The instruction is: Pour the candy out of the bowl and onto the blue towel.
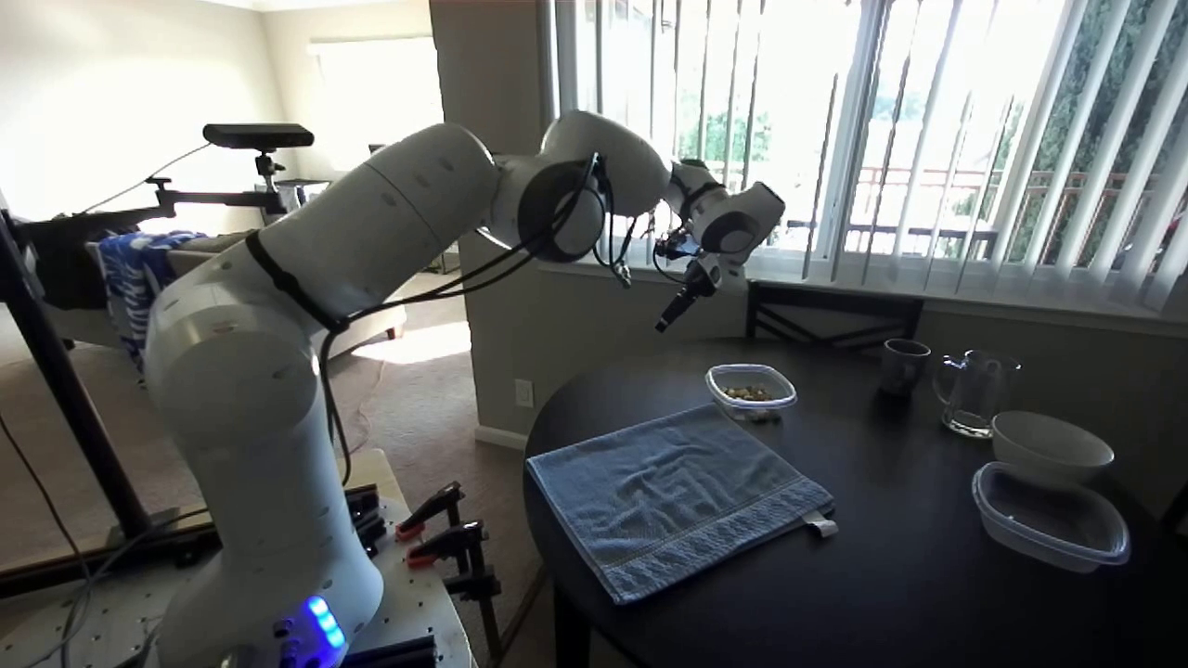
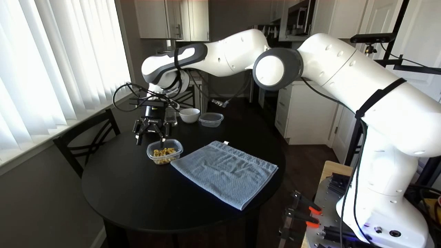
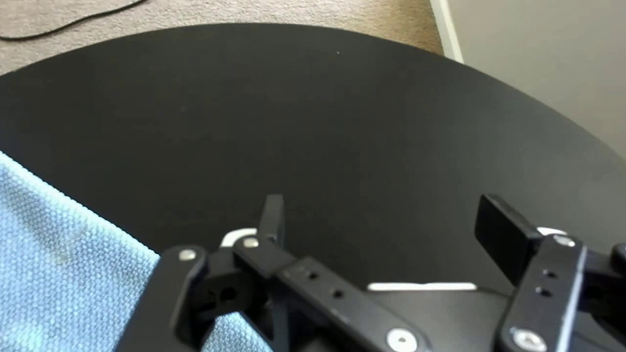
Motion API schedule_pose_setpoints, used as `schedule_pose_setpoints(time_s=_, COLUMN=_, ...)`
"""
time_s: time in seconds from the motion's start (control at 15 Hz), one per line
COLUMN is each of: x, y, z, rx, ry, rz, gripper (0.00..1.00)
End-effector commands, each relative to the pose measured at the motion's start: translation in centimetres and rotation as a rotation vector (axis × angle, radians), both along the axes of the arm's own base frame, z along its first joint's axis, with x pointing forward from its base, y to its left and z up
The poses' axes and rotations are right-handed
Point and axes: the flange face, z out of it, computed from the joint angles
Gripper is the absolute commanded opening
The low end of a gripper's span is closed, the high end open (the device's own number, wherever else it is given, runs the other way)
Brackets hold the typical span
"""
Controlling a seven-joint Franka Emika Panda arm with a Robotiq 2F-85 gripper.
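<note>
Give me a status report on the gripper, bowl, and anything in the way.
Gripper open, raised, holding nothing. Bowl upright on table, candy inside, beside blue towel. Cup and pitcher look out of the way.

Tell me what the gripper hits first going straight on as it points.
Probably the dark table, which lies ahead of the open gripper in the wrist view, with the blue towel at lower left; depth is unclear.

bowl (image 1: 750, 375): upright, candy (image 1: 745, 394) inside
blue towel (image 1: 677, 492): spread on table (image 1: 863, 575), beside bowl
gripper (image 1: 664, 323): higher than both, apart
</note>
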Motion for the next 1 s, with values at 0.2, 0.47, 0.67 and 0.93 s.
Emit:
schedule_pose_setpoints(time_s=0.2, x=3.2, y=-1.9, z=-4.8, rx=0.018, ry=0.058, rz=-0.353, gripper=1.00)
schedule_pose_setpoints(time_s=0.47, x=4.5, y=-3.1, z=-7.3, rx=0.013, ry=0.065, rz=-0.565, gripper=1.00)
schedule_pose_setpoints(time_s=0.67, x=5.3, y=-4.4, z=-8.0, rx=0.020, ry=0.069, rz=-0.721, gripper=1.00)
schedule_pose_setpoints(time_s=0.93, x=6.3, y=-5.9, z=-6.9, rx=0.035, ry=0.083, rz=-0.926, gripper=1.00)
